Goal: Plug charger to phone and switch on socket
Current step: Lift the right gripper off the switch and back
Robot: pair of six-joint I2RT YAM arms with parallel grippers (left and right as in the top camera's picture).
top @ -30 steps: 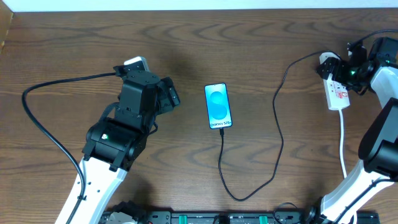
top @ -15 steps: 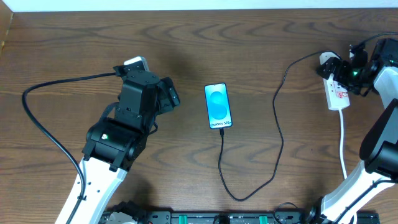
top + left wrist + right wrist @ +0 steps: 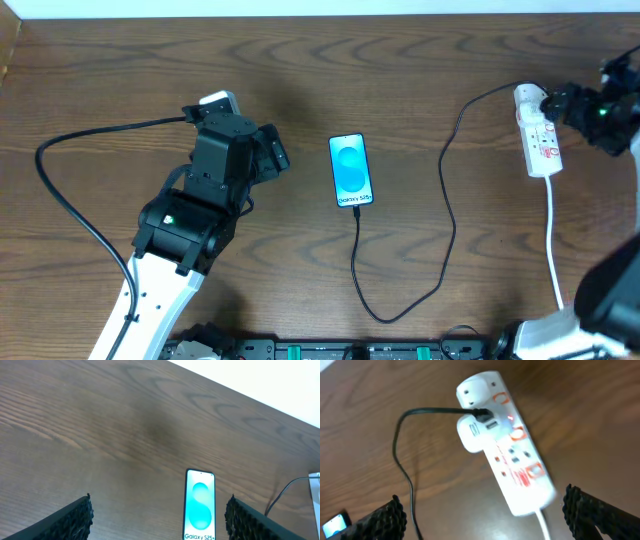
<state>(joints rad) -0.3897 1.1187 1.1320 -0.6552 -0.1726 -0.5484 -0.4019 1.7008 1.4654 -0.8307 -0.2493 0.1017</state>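
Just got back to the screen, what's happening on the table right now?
The phone lies mid-table, screen lit. The charger cable runs from its near end round to the white adapter in the socket strip on the right. The right gripper hovers at the strip's far end, fingers open, holding nothing. The left gripper sits left of the phone, open and empty. The right wrist view is too blurred to tell whether the strip is switched on.

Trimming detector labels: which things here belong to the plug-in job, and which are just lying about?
Job:
phone
charger
socket

Lying about:
left arm's thick cable
base rail
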